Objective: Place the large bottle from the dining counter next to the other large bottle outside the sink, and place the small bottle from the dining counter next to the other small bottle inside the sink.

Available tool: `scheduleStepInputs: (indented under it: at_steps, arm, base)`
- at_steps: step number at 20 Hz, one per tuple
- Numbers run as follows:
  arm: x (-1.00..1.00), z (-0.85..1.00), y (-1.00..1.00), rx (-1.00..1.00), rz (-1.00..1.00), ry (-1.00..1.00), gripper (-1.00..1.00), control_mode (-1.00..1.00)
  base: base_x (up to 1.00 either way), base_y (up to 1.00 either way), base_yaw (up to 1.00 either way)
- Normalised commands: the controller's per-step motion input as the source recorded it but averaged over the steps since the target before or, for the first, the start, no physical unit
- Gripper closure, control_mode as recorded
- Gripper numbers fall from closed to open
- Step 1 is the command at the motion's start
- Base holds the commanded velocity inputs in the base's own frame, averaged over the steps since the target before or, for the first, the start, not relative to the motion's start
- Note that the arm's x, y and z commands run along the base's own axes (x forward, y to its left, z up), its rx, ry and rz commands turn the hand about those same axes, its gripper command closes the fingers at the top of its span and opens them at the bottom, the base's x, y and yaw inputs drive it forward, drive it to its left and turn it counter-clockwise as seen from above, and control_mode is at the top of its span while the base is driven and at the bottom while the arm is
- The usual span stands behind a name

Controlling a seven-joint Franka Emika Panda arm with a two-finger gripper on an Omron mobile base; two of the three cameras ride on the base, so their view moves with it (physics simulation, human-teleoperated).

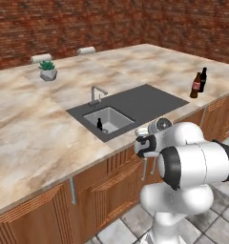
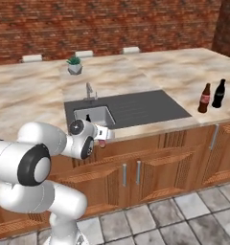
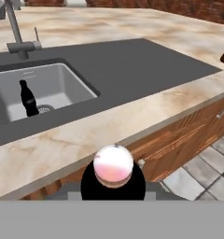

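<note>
Spanning all three views, the dining counter [image 1: 35, 138] is carrying everything else in the scene, its near edge lying between the robot and the work area. The sink [image 1: 111, 116] is sitting in its dark surround [image 1: 145, 102], basin at the left end, faucet [image 1: 96, 94] rising behind it. Two large bottles [image 2: 204, 97] are standing upright just beside each other near the counter's right front edge, well apart from the sink, so that half of the task is judged done. The black small bottle [image 3: 28, 98] is standing upright inside the basin, near the drain. The gripper [image 3: 113, 175] is hanging just off the counter's front edge, level with it, and its jaws are clamping on the pink small bottle [image 3: 113, 164], whose rounded pale top is facing the hand camera. The step in hand is judged to be carrying this bottle over the edge and into the basin. Risks are presenting themselves as follows: the bottle or hand is riding low enough to strike the counter edge if moved forward without lifting; a descent too close to the black bottle is likely to topple it; a release from height onto the metal floor is likely to leave the stubby bottle rolling away from its partner.
</note>
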Motion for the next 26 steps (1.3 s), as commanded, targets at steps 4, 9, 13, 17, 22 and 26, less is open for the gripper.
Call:
scheduleStepInputs:
  at_steps: [4, 9, 13, 17, 22, 26]
  arm:
    - [0.00, 0.00, 0.00, 0.00, 0.00, 0.00, 1.00, 1.00]
    - [0.00, 0.00, 0.00, 0.00, 0.00, 0.00, 1.00, 1.00]
    - [0.00, 0.00, 0.00, 0.00, 0.00, 0.00, 1.00, 1.00]
    - [0.00, 0.00, 0.00, 0.00, 0.00, 0.00, 1.00, 1.00]
    - [0.00, 0.00, 0.00, 0.00, 0.00, 0.00, 1.00, 1.00]
    - [0.00, 0.00, 0.00, 0.00, 0.00, 0.00, 1.00, 1.00]
  base:
    - [0.14, -0.53, 0.24]
    - [0.12, -0.47, 0.23]
    - [0.17, -0.33, 0.22]
    - [0.17, -0.29, 0.24]
    - [0.18, -0.28, 0.26]
    - [0.18, -0.35, 0.25]
